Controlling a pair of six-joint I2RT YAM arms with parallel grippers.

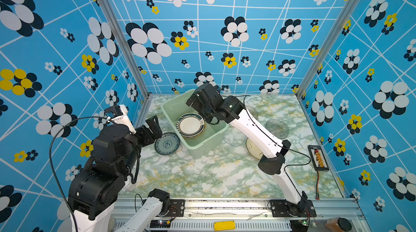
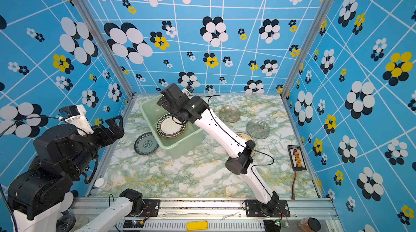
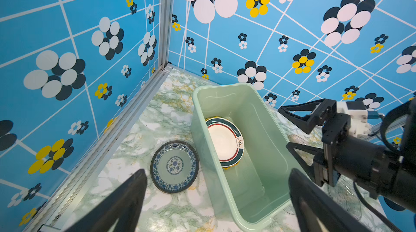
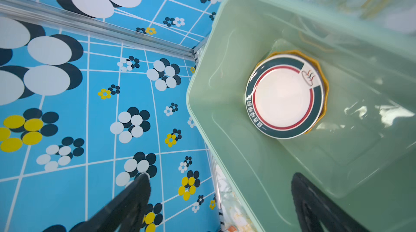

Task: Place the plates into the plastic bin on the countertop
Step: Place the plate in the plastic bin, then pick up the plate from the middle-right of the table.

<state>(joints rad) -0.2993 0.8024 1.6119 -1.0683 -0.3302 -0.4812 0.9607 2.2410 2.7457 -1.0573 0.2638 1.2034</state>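
The right arm (image 1: pixel 254 129) and left arm (image 1: pixel 108 152) are built of smooth white shells (image 1: pixel 286 181) joined by chunky rounded black joints (image 1: pixel 270 164), with a thin black cable (image 1: pixel 236 95) trailing back from behind the right gripper (image 3: pixel 283 127), whose black fingers (image 3: pixel 285 110) are hollow triangles set ahead of a small white block (image 3: pixel 353 116).

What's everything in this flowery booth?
plastic bin: one, mint green, back left of countertop
dark-rimmed plate: one, white, in bin, topmost
yellow plate: one, yellow, beneath it
patterned plate: one, blue-green, countertop beside bin
glass plates: three, clear, countertop right of bin
cream plate: one, cream, right of bin
connector board: one, black, countertop's right edge
bottle: one, white, front left corner
jar: one, brown, beyond front rail
left gripper: one, black, open near patterned plate
right gripper: one, black, open above bin
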